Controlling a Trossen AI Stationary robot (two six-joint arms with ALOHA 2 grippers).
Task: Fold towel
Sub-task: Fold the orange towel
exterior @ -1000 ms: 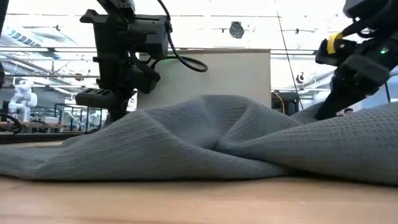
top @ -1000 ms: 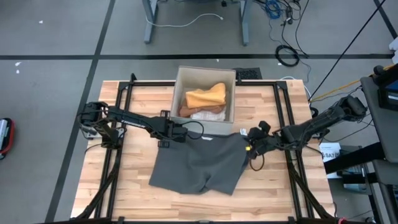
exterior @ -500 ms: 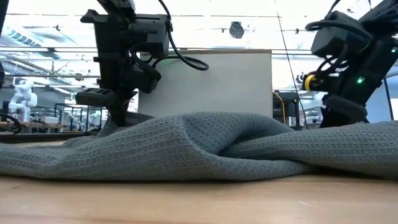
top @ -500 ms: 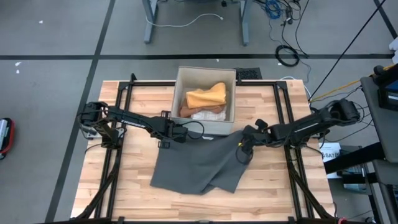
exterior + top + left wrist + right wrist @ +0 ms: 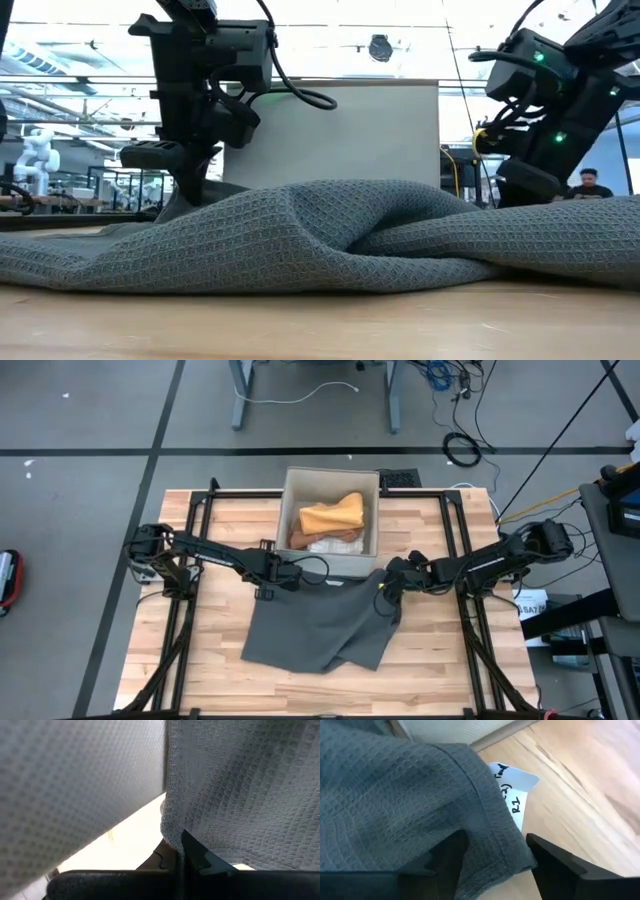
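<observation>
Left tool point(image 5: 292, 572) pinches the towel point(image 5: 320, 622) at 11 o'clock; right tool point(image 5: 388, 586) (fingers spread) should regrasp the 1 o'clock corner squarely.

The left arm reaches low across the table, its left gripper point(image 5: 296, 573) pinched shut on the grey waffle-weave towel's point(image 5: 320, 622) edge. The right arm stretches inward, its right gripper point(image 5: 385, 586) spread, fingers point(image 5: 555, 865) straddling the towel's corner.

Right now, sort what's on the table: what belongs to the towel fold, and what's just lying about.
In the job:
grey towel
left gripper, shut on the towel's edge
right gripper, open at the towel's corner

Lying about:
box holding orange cloth
white tag
</observation>
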